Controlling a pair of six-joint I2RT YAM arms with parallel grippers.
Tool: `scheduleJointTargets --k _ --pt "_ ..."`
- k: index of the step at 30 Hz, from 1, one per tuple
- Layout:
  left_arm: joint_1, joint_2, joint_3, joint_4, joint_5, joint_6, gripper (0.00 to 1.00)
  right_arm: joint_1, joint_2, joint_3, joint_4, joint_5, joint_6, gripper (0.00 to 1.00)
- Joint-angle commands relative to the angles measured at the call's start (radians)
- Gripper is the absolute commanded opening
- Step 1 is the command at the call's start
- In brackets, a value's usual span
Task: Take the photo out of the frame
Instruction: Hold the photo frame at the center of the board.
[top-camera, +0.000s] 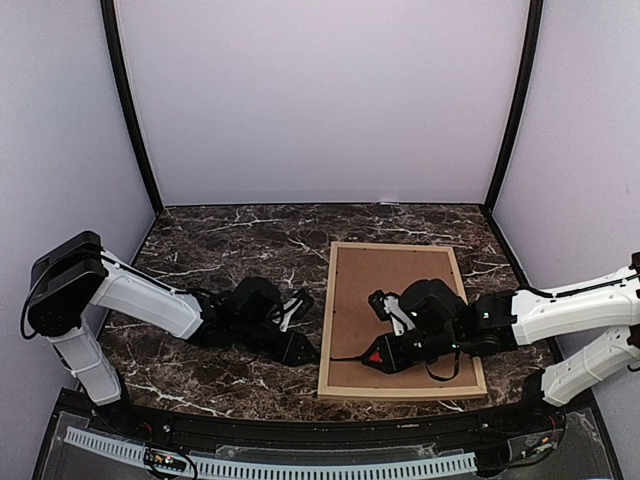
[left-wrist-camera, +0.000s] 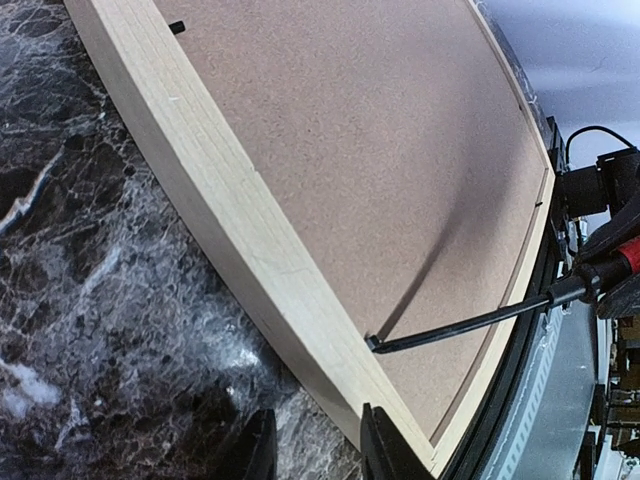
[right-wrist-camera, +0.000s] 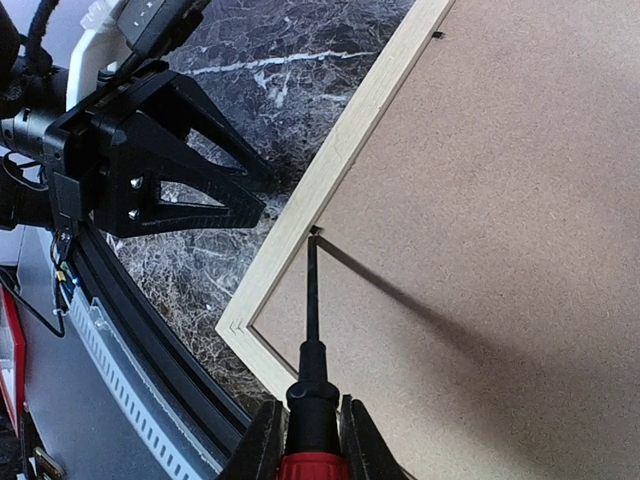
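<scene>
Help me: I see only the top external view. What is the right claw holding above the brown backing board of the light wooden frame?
Observer: A screwdriver with red handle and black shaft, clamped in the right claw.
Operator: Where is its tip?
Observer: Against a small black tab on the light wooden frame's inner left edge.
Operator: And the other arm?
Observer: The left claw stands open beside that frame's outer edge, dark marble tabletop visible between its fingers.

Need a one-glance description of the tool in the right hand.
On the marble table, the light wood frame lies with its brown backing board up. Near its near-left corner the right hand grips a screwdriver: the only red-handled thing, thin black shaft reaching the frame's inner edge.
</scene>
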Motion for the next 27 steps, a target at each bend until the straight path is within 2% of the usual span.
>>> scheduleJointTargets --k 1,11,20,27 --pt "-0.002 0.02 0.029 0.033 0.046 -0.001 0.3 0.01 0.005 0.031 0.045 0.003 -0.016 0.0" --pt "-0.004 0.064 0.051 0.046 0.056 -0.011 0.26 0.009 0.007 0.038 0.014 0.013 -0.027 0.0" --pt "-0.003 0.07 0.055 0.041 0.037 -0.013 0.23 0.009 -0.084 -0.008 -0.024 0.032 -0.009 0.0" --pt "-0.004 0.079 0.061 0.045 0.042 -0.021 0.22 0.011 -0.037 -0.007 0.023 0.017 -0.003 0.0"
